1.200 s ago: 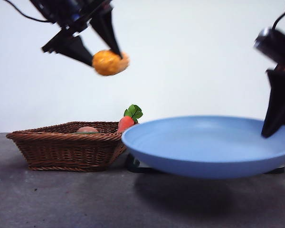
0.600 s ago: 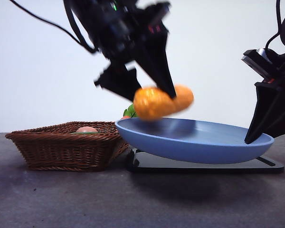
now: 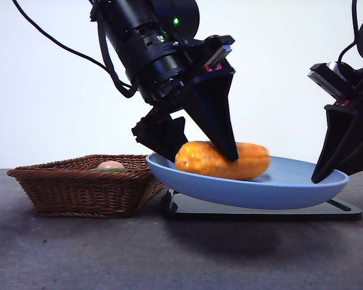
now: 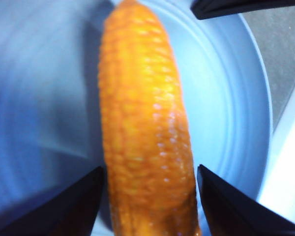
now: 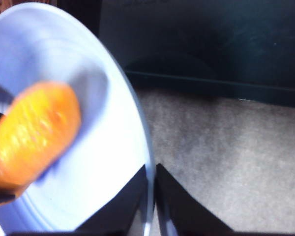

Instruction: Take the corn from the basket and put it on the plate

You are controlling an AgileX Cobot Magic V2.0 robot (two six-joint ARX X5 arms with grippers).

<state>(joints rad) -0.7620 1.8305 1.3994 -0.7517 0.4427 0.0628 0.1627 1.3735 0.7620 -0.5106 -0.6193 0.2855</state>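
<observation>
Corn (image 3: 222,161) now lies in the plate (image 3: 290,192), lower than half a second ago, when it hung above the rim. Plate (blue, tilted, its left rim raised) keeps its place over the black tray (image 3: 260,208); the basket (image 3: 85,184) at left is likewise unmoved, a pinkish item (image 3: 111,164) showing inside. Left gripper (image 4: 148,184) has descended with the cob, its jaws flanking the corn's thick end, opening to release it. Right gripper (image 5: 151,184) pinches the plate's right rim between shut jaws. Corn's long axis runs left to right across the front view, roughly level.
</observation>
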